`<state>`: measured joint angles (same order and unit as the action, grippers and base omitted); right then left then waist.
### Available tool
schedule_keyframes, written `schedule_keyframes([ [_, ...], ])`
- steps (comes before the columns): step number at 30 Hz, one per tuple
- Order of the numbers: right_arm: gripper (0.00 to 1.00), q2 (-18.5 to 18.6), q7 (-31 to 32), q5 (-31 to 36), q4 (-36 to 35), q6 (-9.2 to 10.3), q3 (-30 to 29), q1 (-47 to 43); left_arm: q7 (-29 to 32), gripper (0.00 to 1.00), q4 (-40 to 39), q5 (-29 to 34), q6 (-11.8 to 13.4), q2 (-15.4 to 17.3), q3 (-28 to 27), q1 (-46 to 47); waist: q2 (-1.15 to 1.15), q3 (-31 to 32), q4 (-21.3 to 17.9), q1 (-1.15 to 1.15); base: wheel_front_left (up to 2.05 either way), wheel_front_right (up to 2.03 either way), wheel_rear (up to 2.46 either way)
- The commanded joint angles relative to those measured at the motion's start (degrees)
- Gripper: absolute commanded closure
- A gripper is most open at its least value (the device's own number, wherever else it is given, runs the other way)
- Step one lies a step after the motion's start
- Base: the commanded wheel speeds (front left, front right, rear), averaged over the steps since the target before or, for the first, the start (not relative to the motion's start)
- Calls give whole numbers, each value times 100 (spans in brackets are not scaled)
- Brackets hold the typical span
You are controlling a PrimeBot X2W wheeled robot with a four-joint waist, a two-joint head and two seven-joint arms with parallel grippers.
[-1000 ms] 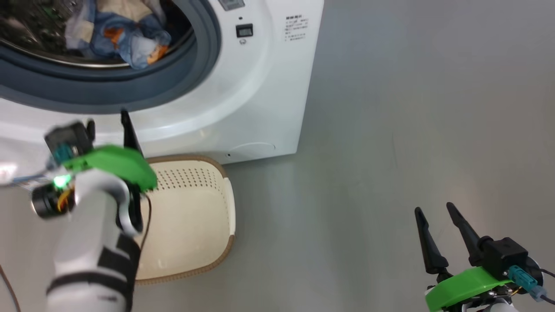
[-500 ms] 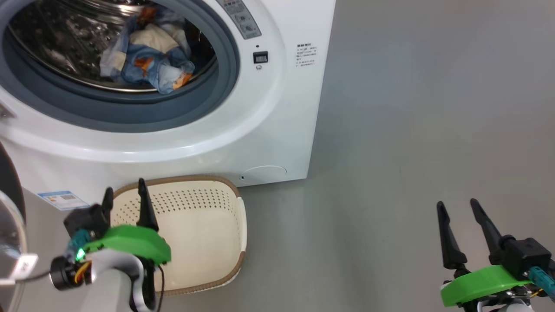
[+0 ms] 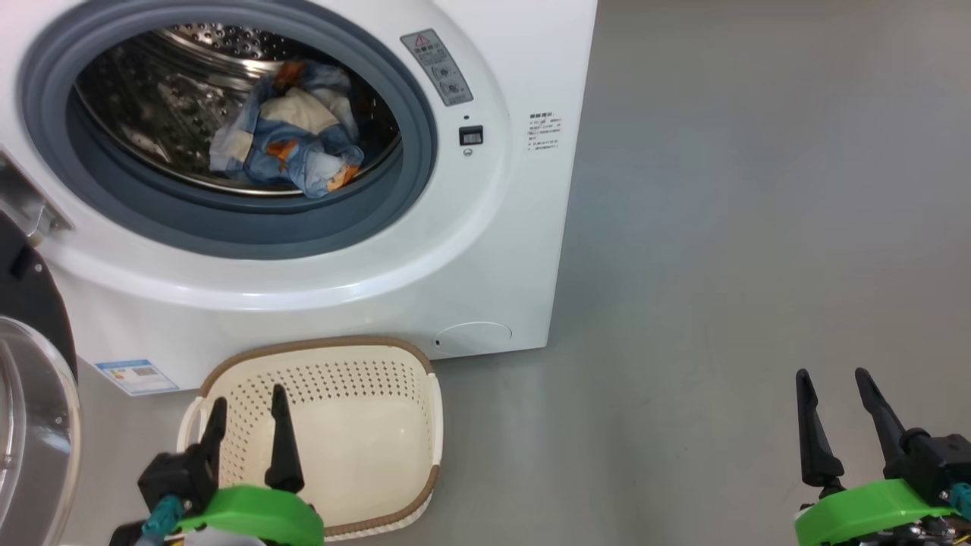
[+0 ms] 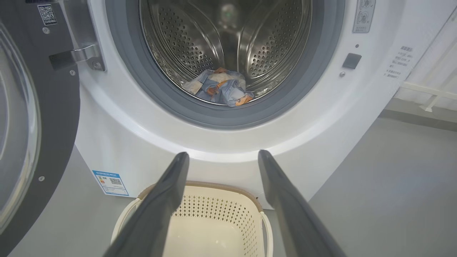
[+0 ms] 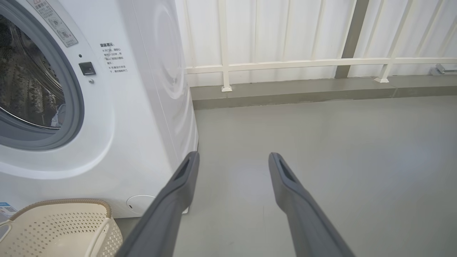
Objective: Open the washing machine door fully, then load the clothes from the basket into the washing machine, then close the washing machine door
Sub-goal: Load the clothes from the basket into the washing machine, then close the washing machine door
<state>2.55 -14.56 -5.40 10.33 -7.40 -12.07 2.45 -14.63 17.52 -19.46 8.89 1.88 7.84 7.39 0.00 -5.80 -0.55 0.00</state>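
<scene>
With clothes point(image 3: 292, 155) lying in the washing machine point(image 3: 455, 250) at 11 o'clock, loading is looking finished; left tool point(image 3: 249, 398) and right tool point(image 3: 831, 375) are gaping wide and empty, needing next to swing the 9 o'clock door point(image 3: 30, 303) shut.

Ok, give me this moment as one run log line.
washing machine door: open | clothes: in drum | basket: empty | left gripper: fingers apart, near basket | right gripper: fingers apart, over floor | remaining: close door

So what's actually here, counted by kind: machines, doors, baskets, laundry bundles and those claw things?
washing machine: 1
washing machine door, swung open: 1
basket, empty: 1
clothes, one bundle inside the machine: 1
grippers, both open: 2 (left gripper, right gripper)
Total: 6
</scene>
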Motion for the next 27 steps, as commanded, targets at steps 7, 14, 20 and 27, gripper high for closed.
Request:
schedule_keyframes([
  [7,0,33,-44,91,-224,-9,21,-34,-37,0,-584,51,74,100,-345,-359,0,105,-69,0,0,0,0],
  [14,0,33,-44,-4,-264,-9,143,-134,-37,0,-1021,64,40,100,-514,-658,0,196,-142,0,0,0,0],
  [20,0,33,-44,12,-319,-9,181,-210,-37,0,-1148,166,-3,100,-560,-710,0,212,-113,0,0,0,0],
  [27,0,33,-44,-21,-323,-9,235,-273,-37,0,-1126,227,-36,100,-480,-794,0,263,-78,0,0,0,0],
])
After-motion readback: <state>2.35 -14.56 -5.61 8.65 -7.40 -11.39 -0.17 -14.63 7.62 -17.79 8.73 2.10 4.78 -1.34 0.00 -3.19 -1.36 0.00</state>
